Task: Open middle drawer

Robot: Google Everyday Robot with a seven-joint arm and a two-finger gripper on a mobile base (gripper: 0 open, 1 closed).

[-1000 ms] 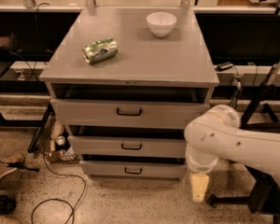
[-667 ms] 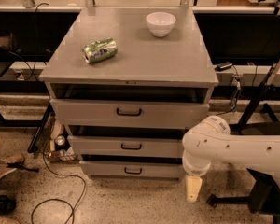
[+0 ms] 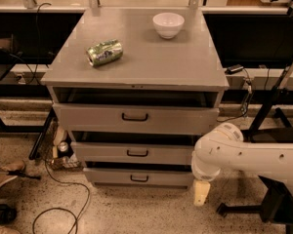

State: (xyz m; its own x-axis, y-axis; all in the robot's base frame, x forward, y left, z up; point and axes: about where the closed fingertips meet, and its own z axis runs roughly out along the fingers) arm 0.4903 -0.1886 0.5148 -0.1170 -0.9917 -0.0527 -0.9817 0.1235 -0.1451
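The gripper [image 3: 201, 193] hung pointing floorward by the cabinet's [image 3: 161, 65] lower right corner, holding nothing, open or shut impossible to tell, likely staged low to reach the handle [image 3: 137, 153] of the middle drawer [image 3: 100, 152], second in the stack, untouched.

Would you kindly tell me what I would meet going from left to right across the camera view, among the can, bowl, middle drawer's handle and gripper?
The can → middle drawer's handle → bowl → gripper, hanging low beside the cabinet, near its right front corner.
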